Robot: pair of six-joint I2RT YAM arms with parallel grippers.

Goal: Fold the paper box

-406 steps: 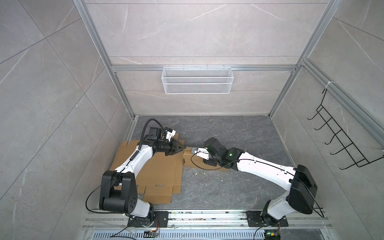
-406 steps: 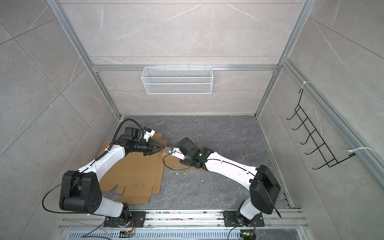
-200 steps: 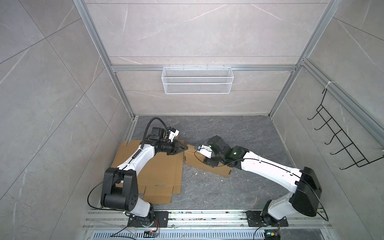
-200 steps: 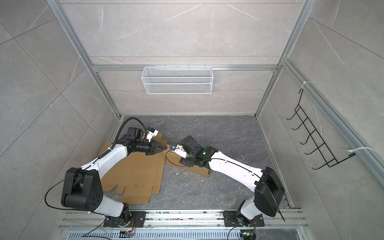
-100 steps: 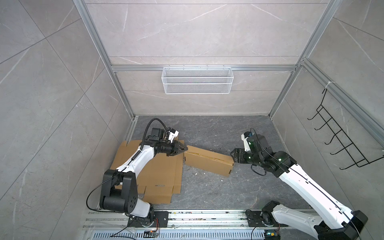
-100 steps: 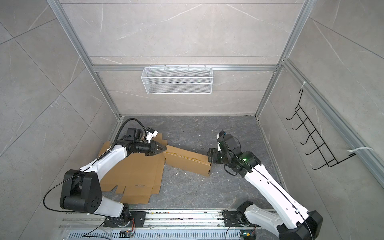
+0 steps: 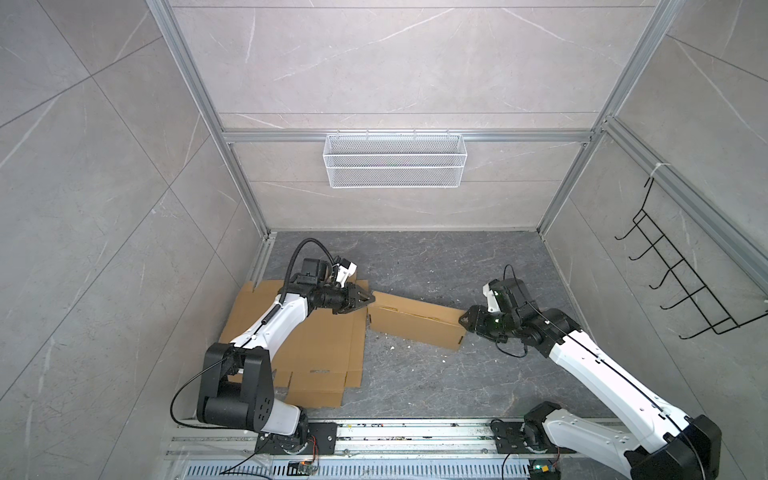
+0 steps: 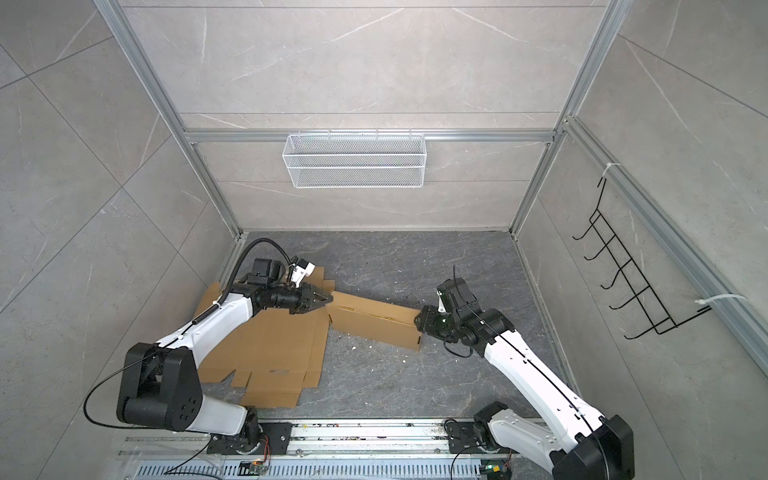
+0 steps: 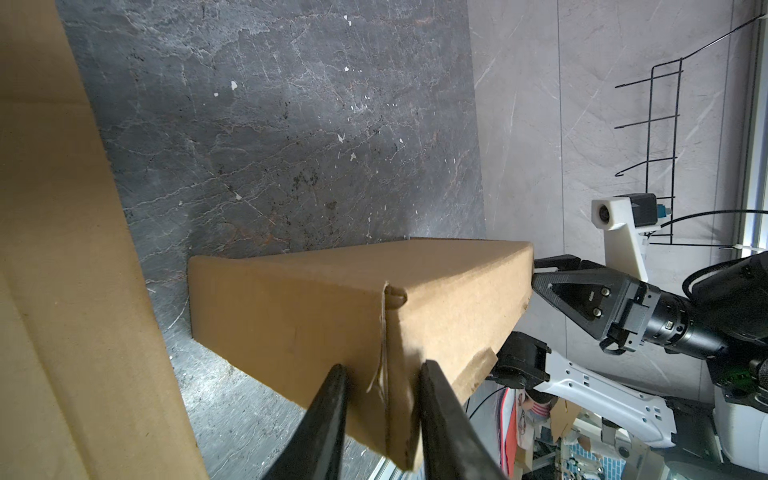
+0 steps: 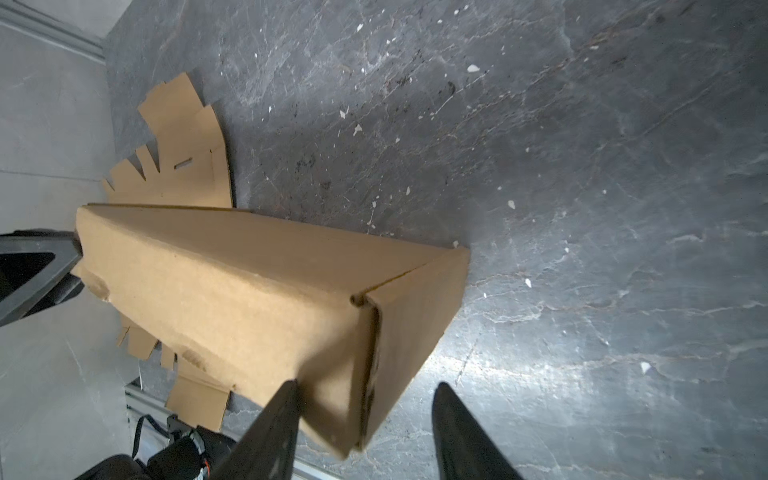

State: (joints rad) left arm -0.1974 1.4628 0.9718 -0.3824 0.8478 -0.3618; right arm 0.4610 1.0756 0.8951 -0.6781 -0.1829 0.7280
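Note:
A long brown paper box (image 7: 415, 320) (image 8: 374, 324) lies closed on the dark floor between the two arms. My left gripper (image 7: 371, 298) (image 8: 329, 298) (image 9: 382, 374) is shut on the box's left end, its fingers pinching an edge of the box (image 9: 332, 299). My right gripper (image 7: 462, 321) (image 8: 417, 320) (image 10: 365, 395) is at the right end and open. One finger (image 10: 282, 399) rests against the box (image 10: 249, 282); the other finger (image 10: 449, 403) stands apart over bare floor. The left wrist view also shows the right gripper (image 9: 536, 272) at the far end.
A stack of flat cardboard sheets (image 7: 316, 349) (image 8: 270, 345) (image 10: 183, 166) lies under the left arm. A white wire basket (image 7: 395, 160) hangs on the back wall and a black wire rack (image 7: 681, 286) on the right wall. A metal rail (image 7: 374, 432) runs along the front.
The right arm has left the box's left part, swung out and come in at its right end, jaws narrowing. The left gripper has kept its hold.

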